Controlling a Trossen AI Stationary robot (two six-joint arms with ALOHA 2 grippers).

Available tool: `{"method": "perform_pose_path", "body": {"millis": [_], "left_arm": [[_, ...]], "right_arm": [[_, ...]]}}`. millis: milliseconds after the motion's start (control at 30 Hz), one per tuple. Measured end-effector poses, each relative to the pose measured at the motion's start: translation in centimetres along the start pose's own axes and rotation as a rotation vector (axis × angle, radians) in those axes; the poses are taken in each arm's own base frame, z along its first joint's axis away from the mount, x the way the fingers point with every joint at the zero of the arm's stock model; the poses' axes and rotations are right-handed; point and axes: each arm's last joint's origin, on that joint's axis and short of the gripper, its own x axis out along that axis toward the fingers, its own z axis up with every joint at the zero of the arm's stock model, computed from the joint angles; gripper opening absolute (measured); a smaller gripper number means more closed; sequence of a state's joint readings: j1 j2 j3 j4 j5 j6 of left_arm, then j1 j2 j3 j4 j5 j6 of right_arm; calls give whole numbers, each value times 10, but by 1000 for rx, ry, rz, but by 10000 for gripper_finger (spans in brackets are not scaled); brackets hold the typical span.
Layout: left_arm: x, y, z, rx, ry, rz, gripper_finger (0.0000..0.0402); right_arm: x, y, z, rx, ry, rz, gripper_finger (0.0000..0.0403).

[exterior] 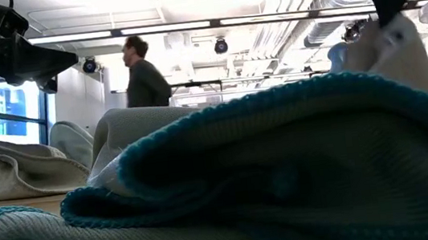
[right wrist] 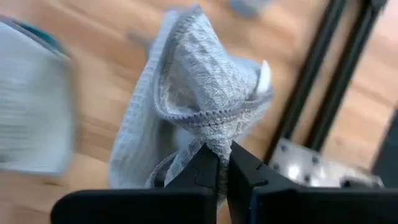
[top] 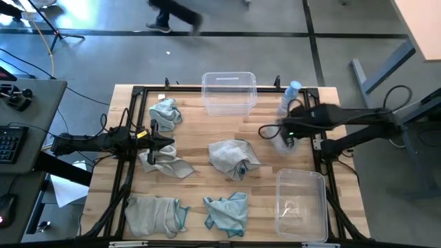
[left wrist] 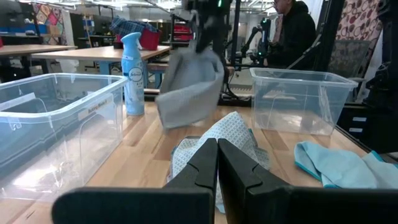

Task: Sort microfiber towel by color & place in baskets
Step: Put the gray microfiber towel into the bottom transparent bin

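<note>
My right gripper point(top: 281, 132) hovers near the table's right side, between the two clear baskets point(top: 229, 93) point(top: 301, 203), and is shut on a plain grey towel point(right wrist: 199, 93). My left gripper point(top: 162, 140) is shut and holds nothing; it hangs at the table's left over a crumpled grey towel point(top: 165, 164). Other towels lie crumpled on the wood: a pale teal one point(top: 166, 112) at far left, a grey one with teal edging point(top: 234, 158) in the middle, a grey one point(top: 155, 213) and a teal one point(top: 227, 212) along the near edge. My right gripper pinches a gathered fold of the grey towel point(right wrist: 214, 144) between its two fingers, coming from above and pointing down. Several layers bunch at the fingertips point(right wrist: 244, 163). The towel point(left wrist: 189, 87) hangs slack below the fingers, lifted clear of the table.
A white-blue spray bottle point(top: 291, 96) stands at the far right, close behind my right gripper. A black metal frame point(top: 131, 117) borders the table. A person point(exterior: 142, 73) walks in the room beyond. Bare wood point(top: 200, 131) shows between the towels.
</note>
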State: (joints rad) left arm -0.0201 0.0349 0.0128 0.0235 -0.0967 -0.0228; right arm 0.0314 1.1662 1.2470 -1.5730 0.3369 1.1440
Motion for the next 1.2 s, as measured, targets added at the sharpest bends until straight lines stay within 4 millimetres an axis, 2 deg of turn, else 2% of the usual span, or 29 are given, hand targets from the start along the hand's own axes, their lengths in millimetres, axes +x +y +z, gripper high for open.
{"method": "perform_pose_path", "body": {"millis": [200, 367, 767, 1200], "left_arm": [[0, 0, 0, 0, 0, 0, 0], [0, 0, 0, 0, 0, 0, 0], [0, 0, 0, 0, 1, 0, 0], [0, 0, 0, 0, 0, 0, 0]], "right_arm": [[-63, -17, 1, -3, -231, 219, 2], [-101, -26, -2, -67, -356, 357, 1], [-162, -31, -16, -206, -496, 610, 0], [-219, -11, -45, -358, -483, 867, 0]]}}
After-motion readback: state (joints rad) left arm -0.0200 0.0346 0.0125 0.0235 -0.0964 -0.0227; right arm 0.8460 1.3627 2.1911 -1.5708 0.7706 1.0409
